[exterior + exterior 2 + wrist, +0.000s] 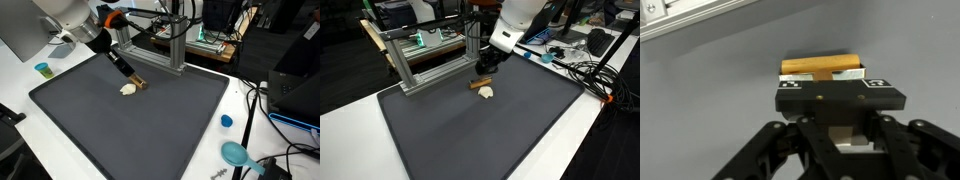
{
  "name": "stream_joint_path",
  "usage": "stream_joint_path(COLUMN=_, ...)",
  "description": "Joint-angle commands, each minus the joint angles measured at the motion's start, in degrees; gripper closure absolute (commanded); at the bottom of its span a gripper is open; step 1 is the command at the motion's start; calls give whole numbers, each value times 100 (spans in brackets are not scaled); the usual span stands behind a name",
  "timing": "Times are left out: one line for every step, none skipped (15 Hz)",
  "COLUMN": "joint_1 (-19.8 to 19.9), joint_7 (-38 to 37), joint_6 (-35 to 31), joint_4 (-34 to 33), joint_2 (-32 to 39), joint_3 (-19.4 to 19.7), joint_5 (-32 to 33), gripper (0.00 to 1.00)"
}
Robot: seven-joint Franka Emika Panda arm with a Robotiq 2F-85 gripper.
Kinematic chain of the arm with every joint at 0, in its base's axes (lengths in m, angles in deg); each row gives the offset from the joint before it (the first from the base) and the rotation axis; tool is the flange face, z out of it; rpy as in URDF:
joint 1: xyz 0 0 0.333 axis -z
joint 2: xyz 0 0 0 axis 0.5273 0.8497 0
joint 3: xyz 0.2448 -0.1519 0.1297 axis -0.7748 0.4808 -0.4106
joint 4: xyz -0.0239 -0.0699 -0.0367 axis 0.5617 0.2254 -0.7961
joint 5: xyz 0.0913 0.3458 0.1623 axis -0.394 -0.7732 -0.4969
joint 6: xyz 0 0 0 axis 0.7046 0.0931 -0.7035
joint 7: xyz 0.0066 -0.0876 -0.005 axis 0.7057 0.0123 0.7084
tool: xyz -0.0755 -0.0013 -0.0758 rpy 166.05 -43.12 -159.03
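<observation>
My gripper (137, 82) (483, 78) is low over the far part of a dark grey mat (150, 130) (490, 140). A small brown block (141, 84) (477, 84) (822, 68) is held at its tips, touching a small cream-coloured piece (128, 90) (487, 93). In the wrist view the fingers (848, 128) stand close together with the brown block between them. The fingertips themselves are hidden by the gripper body.
An aluminium frame (165, 45) (420, 60) stands at the mat's far edge, close to the gripper. A small blue cup (42, 69), a blue cap (226, 121) and a teal object (236, 153) sit on the white table. Cables (590, 75) lie beside the mat.
</observation>
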Motion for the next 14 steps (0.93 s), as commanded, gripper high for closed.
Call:
stream_joint_path(joint_1=95, joint_7=638, joint_6=-177, joint_4=702, joint_2=-758, joint_3=-8, joint_5=276, gripper=78)
stream_joint_path(joint_1=101, joint_7=1009, joint_6=-233, joint_4=1000, joint_2=-1086, joint_3=0, joint_5=493, gripper=78)
stream_joint_path(joint_1=76, joint_7=1218, joint_6=-182, joint_4=1183, joint_2=-1313, joint_3=21, joint_5=718, gripper=78)
stream_joint_path(joint_1=53, joint_7=1394, joint_6=-265, joint_4=1339, joint_2=-1504, joint_3=18, joint_5=940, gripper=78)
stream_joint_path(joint_1=26, joint_7=1555, joint_6=-266, joint_4=1392, joint_2=-1620, joint_3=-11, joint_5=1146, gripper=78)
stream_joint_path(joint_1=20, joint_7=1745, joint_6=-272, joint_4=1402, joint_2=-1710, joint_3=-69, joint_5=1271, gripper=78)
stream_joint_path(joint_1=-9, joint_7=1917, joint_6=-243, joint_4=1353, joint_2=-1786, joint_3=-150, joint_5=1337, gripper=78)
stream_joint_path(joint_1=-35, joint_7=2097, joint_6=-212, joint_4=1321, joint_2=-1882, joint_3=-231, joint_5=1355, gripper=78)
stream_joint_path(joint_1=-55, joint_7=2289, joint_6=-196, joint_4=1262, joint_2=-1956, joint_3=-318, joint_5=1335, gripper=78)
stream_joint_path(joint_1=-66, joint_7=2499, joint_6=-188, joint_4=1191, joint_2=-1995, joint_3=-408, joint_5=1266, gripper=78)
stream_joint_path(joint_1=-78, joint_7=2713, joint_6=-186, joint_4=1137, joint_2=-2018, joint_3=-503, joint_5=1169, gripper=78)
stream_joint_path(joint_1=-76, joint_7=2954, joint_6=-141, joint_4=1083, joint_2=-2035, joint_3=-601, joint_5=1046, gripper=78)
stream_joint_path(joint_1=-48, joint_7=3202, joint_6=35, joint_4=936, joint_2=-1971, joint_3=-696, joint_5=822, gripper=78)
stream_joint_path(joint_1=-28, joint_7=3315, joint_6=73, joint_4=857, joint_2=-1900, joint_3=-740, joint_5=718, gripper=78)
